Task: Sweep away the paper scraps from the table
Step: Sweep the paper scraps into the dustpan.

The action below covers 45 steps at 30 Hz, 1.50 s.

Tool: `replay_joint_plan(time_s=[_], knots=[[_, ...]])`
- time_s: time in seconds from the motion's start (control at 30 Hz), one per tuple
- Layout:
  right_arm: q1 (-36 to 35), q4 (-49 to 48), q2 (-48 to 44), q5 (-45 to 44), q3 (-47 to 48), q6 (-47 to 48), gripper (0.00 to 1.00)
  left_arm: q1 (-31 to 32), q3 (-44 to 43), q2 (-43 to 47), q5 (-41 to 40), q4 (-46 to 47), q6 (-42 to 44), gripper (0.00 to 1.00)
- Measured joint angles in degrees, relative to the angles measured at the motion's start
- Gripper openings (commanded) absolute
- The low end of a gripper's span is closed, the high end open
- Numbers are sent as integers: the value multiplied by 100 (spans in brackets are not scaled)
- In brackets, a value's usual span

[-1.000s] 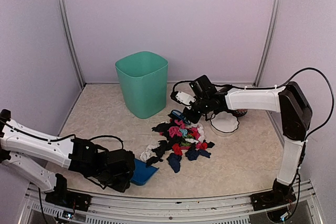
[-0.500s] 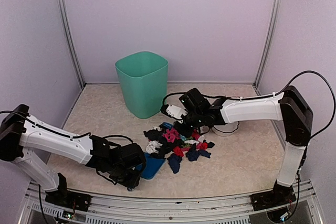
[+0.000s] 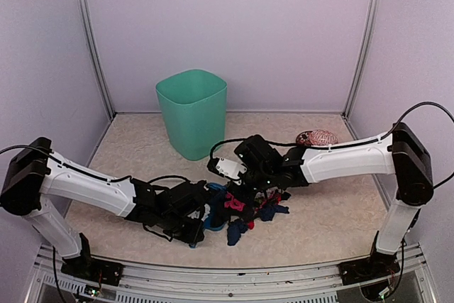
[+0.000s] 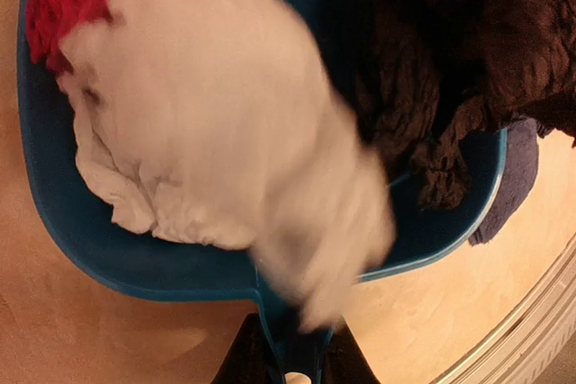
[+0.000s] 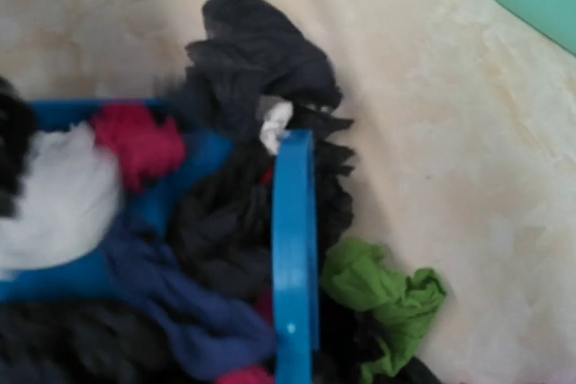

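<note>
Paper scraps [image 3: 245, 212]: heaped toward 6 o'clock on the table; white [image 4: 225, 132], red and black bits lie inside the dustpan; a green bit [image 5: 382, 299] sits on the table at 3 o'clock of the brush
Table [image 3: 319, 211]: beige, marbled
Dustpan [image 4: 81, 222]: blue; at 9 o'clock of the heap, touching it
Left gripper [image 4: 290, 357]: narrow, clamped on the dustpan's handle
Right gripper [image 3: 247, 177]: at 12 o'clock of the heap; closed on the blue brush [image 5: 294, 249]
Bin [image 3: 192, 113]: green; at 11 o'clock, well apart

We are seeing a mint-green plastic bin [image 3: 191, 113] standing near the tabletop's [image 3: 333, 211] rear edge, a blue plastic dustpan [image 4: 81, 222] and blue plastic brush [image 5: 294, 249] nearer its front.
</note>
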<state>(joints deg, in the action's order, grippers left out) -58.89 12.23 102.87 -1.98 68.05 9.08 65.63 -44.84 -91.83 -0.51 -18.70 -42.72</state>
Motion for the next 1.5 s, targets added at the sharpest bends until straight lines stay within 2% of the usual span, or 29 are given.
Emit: replay_joint_plan(time_s=[0.37, 0.87, 1.3, 1.5], knots=[[-133, 216, -396, -273, -105, -205, 0, -2, -42, -155, 7, 404, 127, 0], [-131, 466, -1106, -1554, -162, -625, 0, -4, 219, 107, -317, 448, 190, 0], [450, 341, -2529, -1875, -1110, -1235, 0, -35, 214, 227, -815, 306, 236, 0], [568, 330, -2931, -1954, -1449, -1484, 0, -44, -170, 236, -905, 282, 319, 0]])
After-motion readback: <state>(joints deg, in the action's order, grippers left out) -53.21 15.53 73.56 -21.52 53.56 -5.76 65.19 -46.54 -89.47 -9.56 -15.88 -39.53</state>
